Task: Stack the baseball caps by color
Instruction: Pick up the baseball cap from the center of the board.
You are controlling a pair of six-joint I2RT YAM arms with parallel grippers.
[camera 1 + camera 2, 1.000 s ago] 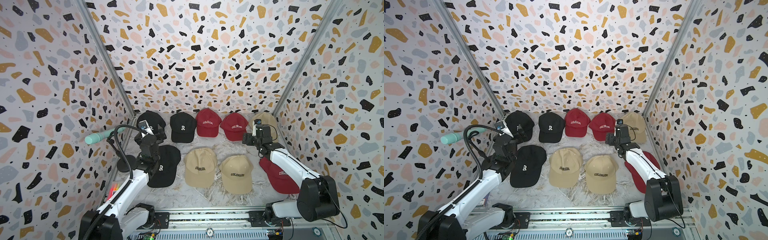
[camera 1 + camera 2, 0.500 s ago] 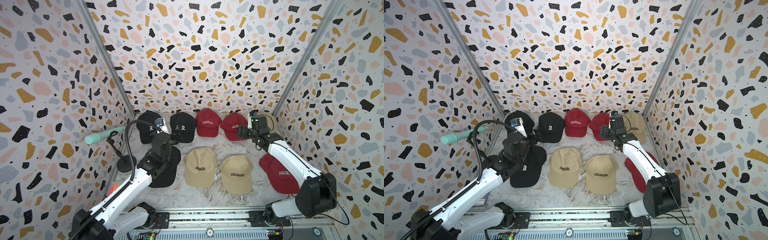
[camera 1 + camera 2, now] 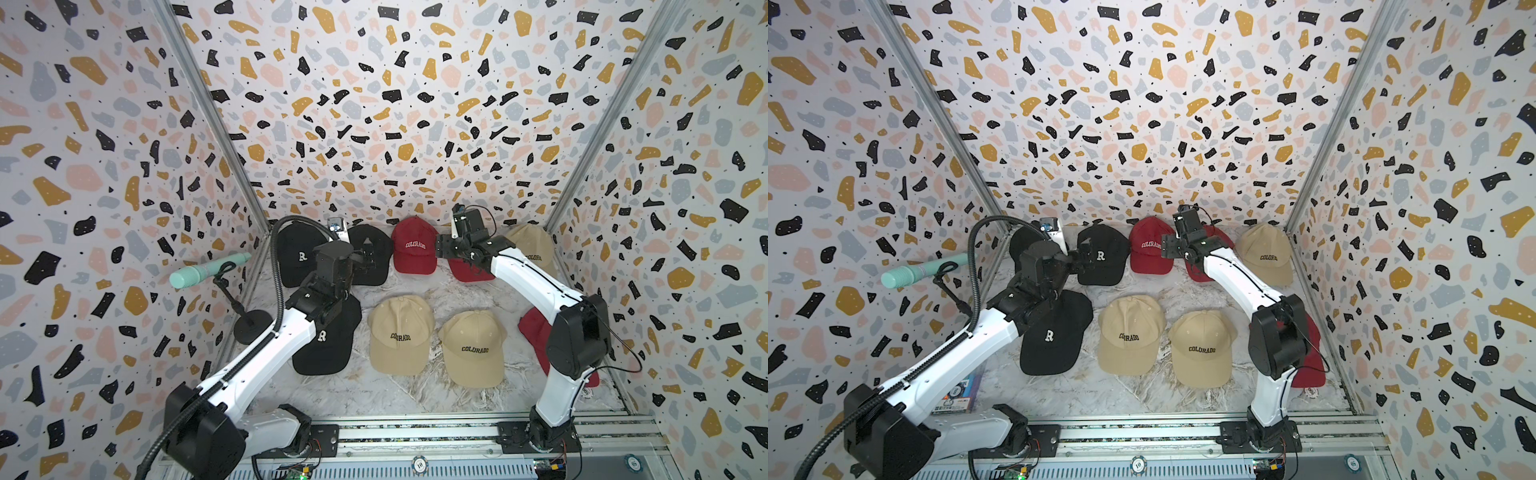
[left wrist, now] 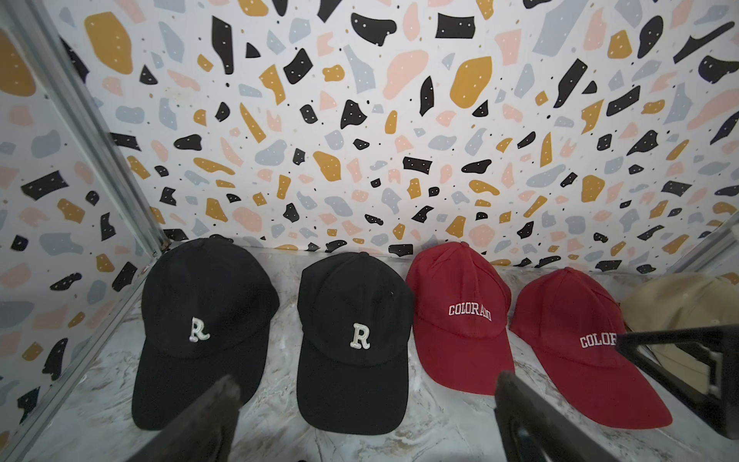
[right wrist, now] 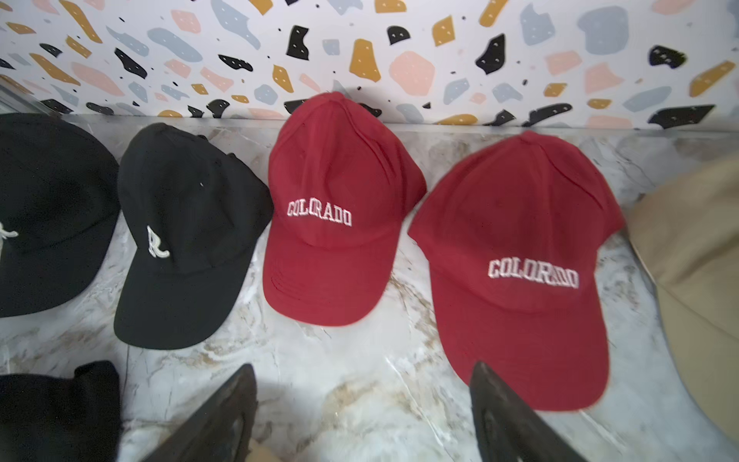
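Nine baseball caps [image 3: 400, 332] look soft and light. The left gripper [image 4: 366, 396] and right gripper [image 5: 364, 372] are wide open, holding nothing. The stiff brim [image 5: 532, 360] looks best to pinch.

Robot test cell in a laboratory. Terrazzo-print panels [image 3: 374, 104] on aluminium corner posts [image 3: 216, 124] enclose a marble-patterned tabletop [image 3: 415, 395]. A slotted rail [image 3: 415, 434] carries the left arm [image 3: 266, 353] and right arm [image 3: 528, 274], beside an exposed circuit board [image 3: 548, 468]. A stand-mounted microphone [image 3: 199, 272] stands at one side.
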